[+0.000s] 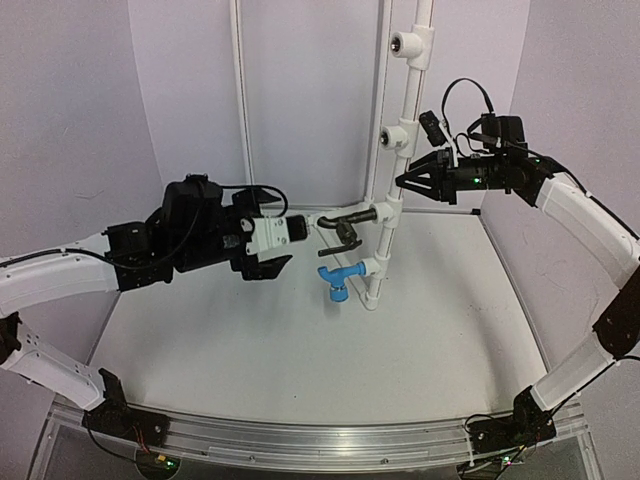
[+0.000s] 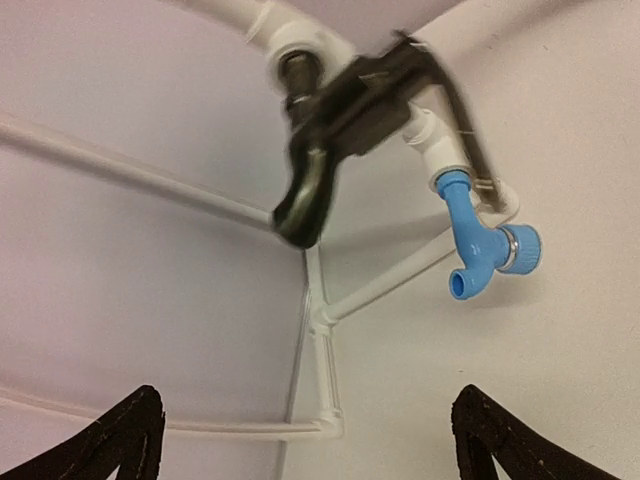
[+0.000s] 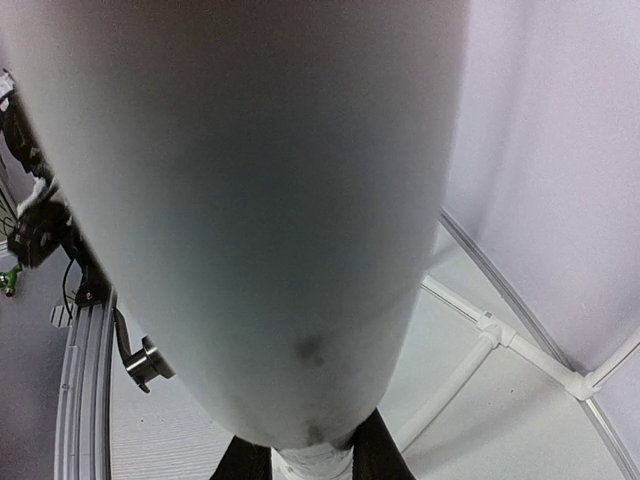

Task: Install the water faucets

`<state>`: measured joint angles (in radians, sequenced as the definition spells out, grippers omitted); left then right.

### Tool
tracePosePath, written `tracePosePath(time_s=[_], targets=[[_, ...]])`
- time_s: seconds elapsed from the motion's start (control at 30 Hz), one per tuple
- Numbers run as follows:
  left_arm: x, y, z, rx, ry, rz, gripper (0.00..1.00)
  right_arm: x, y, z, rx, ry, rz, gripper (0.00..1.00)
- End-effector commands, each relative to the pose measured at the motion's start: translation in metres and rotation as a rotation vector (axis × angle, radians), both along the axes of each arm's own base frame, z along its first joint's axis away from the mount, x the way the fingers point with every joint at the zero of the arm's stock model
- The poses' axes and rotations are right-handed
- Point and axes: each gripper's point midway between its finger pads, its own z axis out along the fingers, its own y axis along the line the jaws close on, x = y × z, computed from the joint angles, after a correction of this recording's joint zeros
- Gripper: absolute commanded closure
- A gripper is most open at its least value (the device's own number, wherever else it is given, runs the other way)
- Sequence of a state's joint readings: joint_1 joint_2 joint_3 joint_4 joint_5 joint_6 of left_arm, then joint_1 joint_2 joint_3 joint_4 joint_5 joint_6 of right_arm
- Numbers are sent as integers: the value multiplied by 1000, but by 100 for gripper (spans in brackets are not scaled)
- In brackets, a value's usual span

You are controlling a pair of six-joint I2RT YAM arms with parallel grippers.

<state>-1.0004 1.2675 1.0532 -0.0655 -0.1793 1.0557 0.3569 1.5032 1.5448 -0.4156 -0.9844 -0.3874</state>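
Two water faucets sit in tee fittings on the upright white pipe point(image 1: 385, 235). The black faucet point(image 1: 348, 222) point(image 2: 340, 110) is the upper one. Just below it the blue faucet point(image 1: 338, 280) point(image 2: 480, 235) points its knob down. My left gripper point(image 1: 300, 243) point(image 2: 310, 440) hangs open just left of the black faucet, apart from it, with nothing between its fingers. My right gripper point(image 1: 402, 181) point(image 3: 310, 460) is shut on the white pipe point(image 3: 260, 200) above the black faucet, and that pipe fills the right wrist view.
Higher on the pipe are two more tee fittings point(image 1: 408, 45) point(image 1: 396, 137) with open sockets. Thin white tubes point(image 3: 500, 335) run along the floor and back wall. An aluminium rail point(image 1: 320, 440) lines the near edge. Curved white walls close in the sides.
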Motion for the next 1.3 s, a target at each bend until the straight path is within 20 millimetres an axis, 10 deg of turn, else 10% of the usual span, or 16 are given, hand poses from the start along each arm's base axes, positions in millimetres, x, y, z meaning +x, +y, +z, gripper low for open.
tracePosePath(time_s=[0.0,0.3,0.63,0.83,1.27], targets=[[24,36,38,-394,466,388,0,-6,5,-8,-12,112,-4,100],[1,15,60,-979,1242,345,0,-4,3,-11,-18,119,-18,100],[-27,-34,68,-1017,1808,3,4,-13,5,-15,-9,130,26,91],[-10,-45,55,-1046,1958,-59,7,-13,8,-14,-2,130,46,73],[9,-72,45,-1019,2010,-115,24,-7,12,-17,8,155,65,70]])
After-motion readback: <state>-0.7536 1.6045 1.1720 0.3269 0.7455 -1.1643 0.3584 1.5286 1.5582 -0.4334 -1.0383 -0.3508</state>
